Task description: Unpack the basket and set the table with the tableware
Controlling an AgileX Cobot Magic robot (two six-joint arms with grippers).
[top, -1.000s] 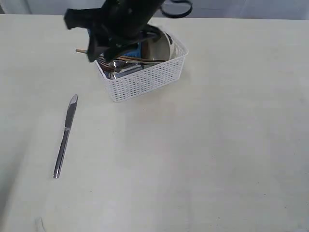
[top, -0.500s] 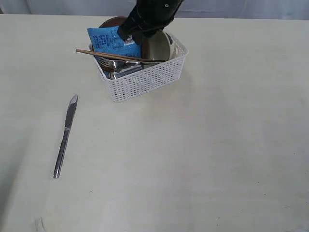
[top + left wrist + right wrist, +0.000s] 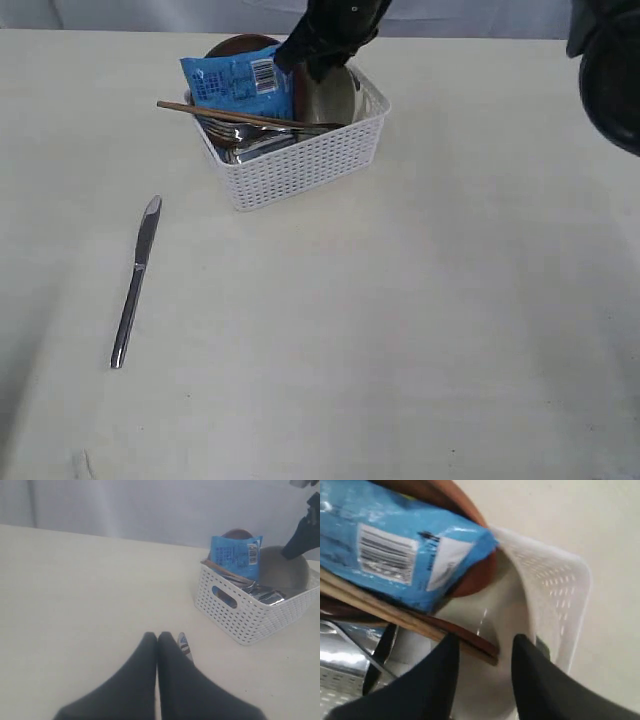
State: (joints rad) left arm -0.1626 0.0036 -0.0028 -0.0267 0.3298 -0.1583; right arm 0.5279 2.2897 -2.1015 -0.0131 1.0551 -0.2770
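If the right gripper [image 3: 484, 642] closes where it hangs, it may pinch the chopsticks [image 3: 225, 115] lying across the basket [image 3: 300, 165] rather than the bowl [image 3: 335, 98] beneath. A lift could then drag out the blue packet [image 3: 235, 85] or tip the light basket. Its jaws stand apart and hold nothing, pointing down into the basket beside the packet and the plate [image 3: 240, 45]. The arm reaches in from the top edge of the exterior view. The left gripper [image 3: 157, 640] hovers well above the table [image 3: 420, 330], fingers together and empty, near the knife [image 3: 135, 285], which lies well apart from the basket.
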